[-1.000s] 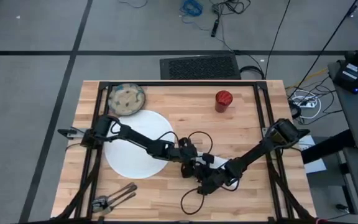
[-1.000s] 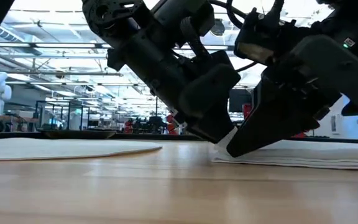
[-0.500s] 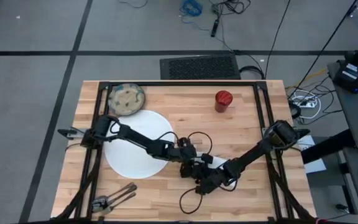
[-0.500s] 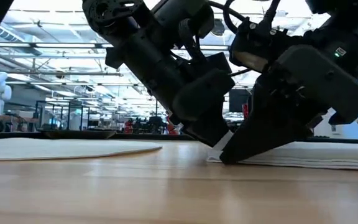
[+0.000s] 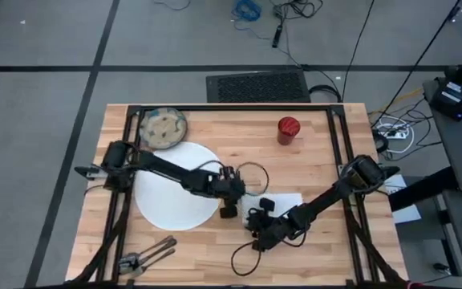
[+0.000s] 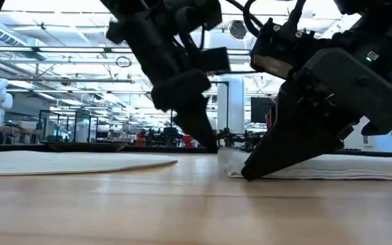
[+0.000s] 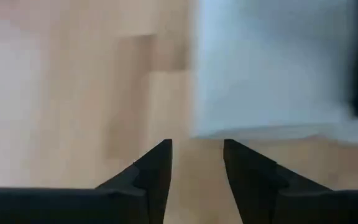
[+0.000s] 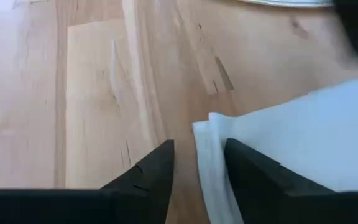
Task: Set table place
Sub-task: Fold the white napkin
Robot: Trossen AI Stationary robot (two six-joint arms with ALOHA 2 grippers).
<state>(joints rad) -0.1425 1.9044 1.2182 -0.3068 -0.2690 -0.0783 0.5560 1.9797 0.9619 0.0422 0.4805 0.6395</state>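
The white napkin [image 5: 285, 201] lies flat on the table [image 5: 319, 152], right of the large white plate [image 5: 171, 189]. My left gripper [image 5: 229, 210] hangs open between plate and napkin, just short of the napkin's edge [image 7: 266, 93], with nothing between its fingers [image 7: 157, 162]. My right gripper [image 5: 257, 228] is open and slants down onto the napkin's near left corner. The speckled bowl [image 5: 163, 128] sits at the far left. The red cup [image 5: 289, 128] stands toward the far edge. The cutlery [image 5: 147, 255] lies near the front left corner. My right gripper meets the napkin's corner [image 8: 211, 127], where the folded layers end. One finger [image 8: 250, 171] stands over the cloth and the other over bare wood. The fingers slant down from the table's right, with the fingertips [image 6: 247, 173] at the tabletop. The napkin lies flat.
The black frame rails [image 5: 339, 152] run along the table's sides. Cables loop off both arms over the table's middle [image 5: 251, 172]. Bare wood lies between the cup and the napkin. Beyond the far edge a dark mat [image 5: 257, 85] lies on the floor.
My left gripper has come off the napkin, rising and drawing back toward the plate. My right gripper has edged toward the table's left, and the napkin's left edge has slid a little that way with it.
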